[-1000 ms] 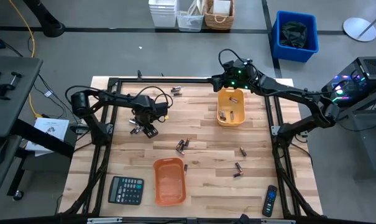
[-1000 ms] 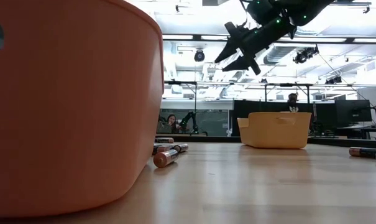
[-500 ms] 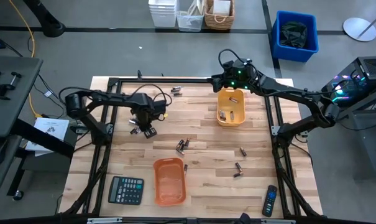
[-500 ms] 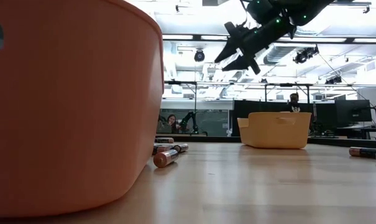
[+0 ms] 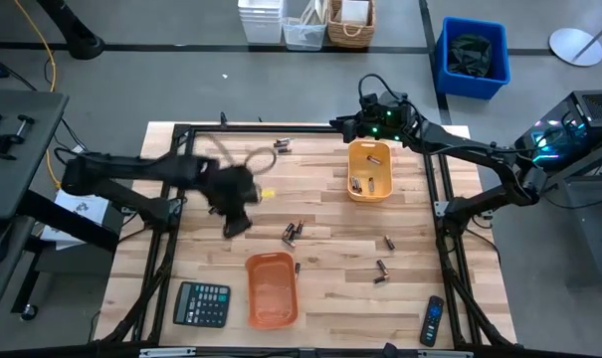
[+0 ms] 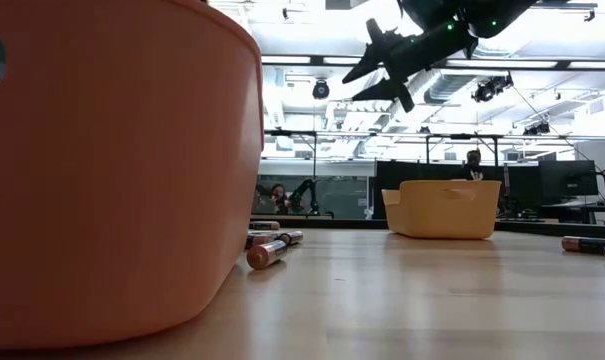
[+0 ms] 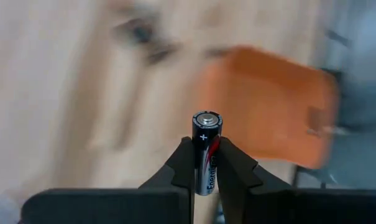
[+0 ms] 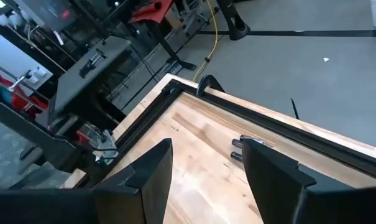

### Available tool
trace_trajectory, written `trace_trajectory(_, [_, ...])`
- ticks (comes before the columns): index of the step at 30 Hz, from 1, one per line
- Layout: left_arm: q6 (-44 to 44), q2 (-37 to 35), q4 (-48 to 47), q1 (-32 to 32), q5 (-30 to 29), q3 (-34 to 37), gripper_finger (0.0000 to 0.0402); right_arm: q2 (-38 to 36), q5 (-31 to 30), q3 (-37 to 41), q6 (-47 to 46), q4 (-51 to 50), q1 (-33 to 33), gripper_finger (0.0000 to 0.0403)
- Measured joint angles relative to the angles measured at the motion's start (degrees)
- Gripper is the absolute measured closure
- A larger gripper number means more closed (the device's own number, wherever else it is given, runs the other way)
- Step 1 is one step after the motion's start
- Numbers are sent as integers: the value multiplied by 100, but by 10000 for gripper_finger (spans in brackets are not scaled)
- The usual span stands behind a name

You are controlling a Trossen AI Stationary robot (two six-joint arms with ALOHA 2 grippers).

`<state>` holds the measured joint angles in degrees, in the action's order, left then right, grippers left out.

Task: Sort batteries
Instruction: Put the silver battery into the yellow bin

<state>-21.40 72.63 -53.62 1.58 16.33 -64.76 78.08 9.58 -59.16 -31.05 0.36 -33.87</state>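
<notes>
Currently: wood table point(image 5: 330, 214) with black frame. Orange tray point(image 5: 272, 289) at the near edge, between calculator point(image 5: 201, 304) and scattered cells; fills the left half of the low view point(image 6: 112, 160). Yellow tray point(image 5: 369, 170) toward the far right side, several batteries point(image 5: 358, 184) lying inside; upright on the tabletop in the low view point(image 6: 443, 208).

Left arm reaching in over the table's left-centre, blurred. Left gripper point(image 5: 237, 221) between the orange tray and the far-left part of the table, fingers pinching one battery point(image 7: 206, 152) — black AA, plus end pointing away from the wrist, held upright between the pads point(image 7: 183, 163). Orange tray visible beyond it point(image 7: 268, 106), blurred.

Right gripper point(image 5: 348, 125) at the table's far edge, just beside the yellow tray's far end, raised well above the tabletop point(image 6: 377, 62); fingers point(image 8: 151, 168) spread, nothing between them.

Loose batteries on the table: cluster mid-table point(image 5: 292, 234), three near the far frame point(image 5: 282, 145), one right of centre point(image 5: 388, 242), two more near that point(image 5: 380, 271), one by the orange tray's right rim point(image 5: 298, 267). Remote point(image 5: 433, 320) at the near right corner.
</notes>
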Motion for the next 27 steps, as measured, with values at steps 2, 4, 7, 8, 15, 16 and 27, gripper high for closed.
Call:
trace_trajectory(2, [-58,-55,396,660,-135,44,374,0,-5,0,44,10,0,213])
trace_trajectory(4, [-218,45,746,1251,-388,157,374,0,-6,0,132,10,0,213])
trace_trajectory(7, [-597,329,996,1899,-812,343,374,-2,33,0,149,11,0,213])
trace_trajectory(8, [-709,432,1048,2023,-917,362,374,-2,41,0,156,20,0,213])
trace_trajectory(15, [-1081,1038,2386,2191,-939,373,316,-4,50,0,-64,73,-4,213])
trace_trajectory(16, [-990,1069,2547,2191,-936,366,303,-4,49,0,-56,77,-24,213])
trace_trajectory(27, [-589,757,218,924,-1493,5,207,-6,102,0,110,107,-26,213])
